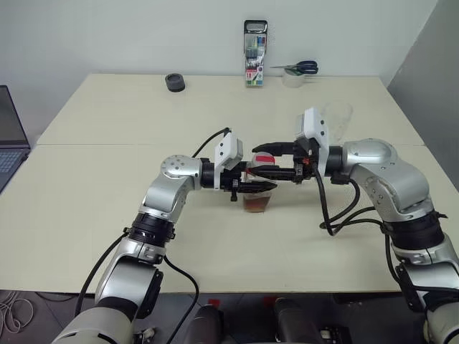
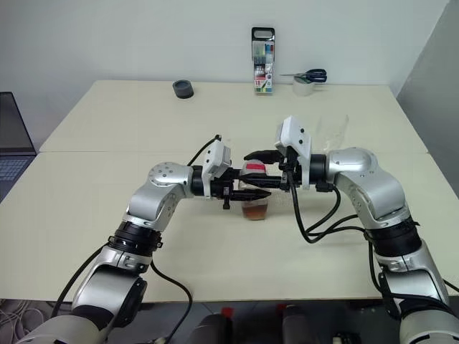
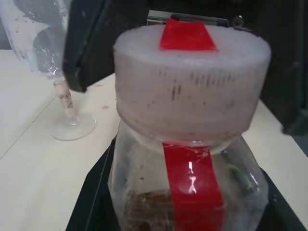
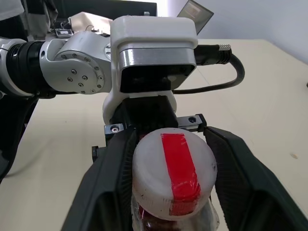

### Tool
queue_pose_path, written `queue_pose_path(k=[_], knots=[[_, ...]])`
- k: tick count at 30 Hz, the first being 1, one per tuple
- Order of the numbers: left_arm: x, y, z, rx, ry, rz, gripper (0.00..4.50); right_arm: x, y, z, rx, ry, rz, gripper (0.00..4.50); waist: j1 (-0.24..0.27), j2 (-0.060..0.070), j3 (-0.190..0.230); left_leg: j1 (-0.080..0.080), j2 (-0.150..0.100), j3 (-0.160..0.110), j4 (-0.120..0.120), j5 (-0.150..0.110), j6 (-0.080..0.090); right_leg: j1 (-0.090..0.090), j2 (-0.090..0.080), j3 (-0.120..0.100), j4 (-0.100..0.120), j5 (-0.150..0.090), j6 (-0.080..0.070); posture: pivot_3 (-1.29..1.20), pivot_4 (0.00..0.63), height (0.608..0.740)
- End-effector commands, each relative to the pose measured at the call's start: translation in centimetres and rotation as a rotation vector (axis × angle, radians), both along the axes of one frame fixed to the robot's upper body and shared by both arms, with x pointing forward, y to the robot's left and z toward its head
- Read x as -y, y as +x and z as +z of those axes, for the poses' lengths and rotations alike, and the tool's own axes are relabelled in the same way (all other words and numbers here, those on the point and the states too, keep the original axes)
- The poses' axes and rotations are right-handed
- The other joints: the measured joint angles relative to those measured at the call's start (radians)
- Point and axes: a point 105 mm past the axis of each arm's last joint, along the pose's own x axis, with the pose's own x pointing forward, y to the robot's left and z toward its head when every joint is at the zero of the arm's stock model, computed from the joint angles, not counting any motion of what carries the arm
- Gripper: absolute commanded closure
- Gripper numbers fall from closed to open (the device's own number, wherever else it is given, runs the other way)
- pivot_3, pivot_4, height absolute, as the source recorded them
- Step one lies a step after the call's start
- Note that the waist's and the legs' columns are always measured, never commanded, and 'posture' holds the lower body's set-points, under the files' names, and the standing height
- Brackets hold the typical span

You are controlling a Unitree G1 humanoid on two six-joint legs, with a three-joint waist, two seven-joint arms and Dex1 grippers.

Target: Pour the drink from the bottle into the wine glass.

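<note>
The bottle (image 1: 258, 199) is small and clear, with a white cap (image 4: 173, 168) crossed by a red strip, and it stands upright at the table's middle. The amber drink (image 2: 255, 210) fills its lower part. My left gripper (image 1: 252, 185) comes in from the left and is shut on the bottle's body. From the right, my right gripper (image 1: 270, 159) reaches in level, its fingers (image 4: 113, 183) opening on either side of the cap. The clear wine glass (image 1: 337, 118) stands upright behind my right forearm, with its stem and foot (image 3: 72, 129) showing in the left wrist view.
A tall marker pack (image 1: 255, 54) stands at the table's far edge. Scissors (image 1: 300, 68) rest on a clear tape roll (image 1: 292, 79) beside it. A black tape roll (image 1: 175, 82) lies at the far left. A laptop (image 1: 11, 147) sits past the table's left edge.
</note>
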Motion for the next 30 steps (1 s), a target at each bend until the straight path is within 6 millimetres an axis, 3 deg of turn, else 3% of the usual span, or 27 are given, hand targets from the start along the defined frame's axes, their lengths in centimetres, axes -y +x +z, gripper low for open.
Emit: queue_pose_path(k=[1, 4, 7, 15, 30], knots=[[-0.2, 0.2, 2.2, 0.064, -0.042, 0.014, 2.76, 1.4, 0.1, 1.7, 0.044, 0.056, -0.073, 0.89, 0.001, 0.000, 0.000, 0.000, -0.001, 0.000, 0.000, 0.000, 0.000, 0.000, -0.001, 0.000, 0.000, 0.000, 0.000, 0.00, 0.150, 0.740], [-0.3, 0.6, 2.2, 0.057, -0.053, 0.041, 2.76, 2.2, -1.2, 2.2, 0.049, 0.078, -0.145, 0.00, 0.005, 0.000, 0.000, -0.001, -0.001, -0.001, 0.001, 0.000, 0.000, 0.000, -0.001, 0.000, 0.000, 0.000, 0.000, 0.00, 0.150, 0.740], [-0.2, 0.9, 2.3, 0.058, -0.060, 0.053, 2.76, 2.0, -2.8, 1.6, 0.032, 0.100, -0.202, 0.00, 0.008, 0.000, 0.000, -0.002, 0.000, -0.003, 0.001, 0.000, 0.000, -0.001, -0.001, -0.001, 0.000, 0.000, 0.000, 0.00, 0.150, 0.740], [0.6, 1.1, 2.3, 0.051, -0.071, 0.041, 2.76, 0.1, -1.6, 0.9, 0.104, 0.293, -0.555, 0.00, 0.000, 0.000, 0.000, -0.001, -0.001, -0.002, 0.001, 0.001, 0.000, -0.001, 0.000, 0.000, 0.001, 0.000, 0.000, 0.00, 0.150, 0.740], [0.7, 1.1, 1.9, 0.050, -0.055, 0.031, 2.76, -1.3, -1.3, 1.4, 0.115, 0.379, -0.647, 0.00, -0.005, 0.000, 0.000, -0.001, -0.001, -0.002, 0.000, 0.003, -0.003, -0.001, 0.000, 0.000, 0.001, 0.000, 0.000, 0.00, 0.150, 0.740]])
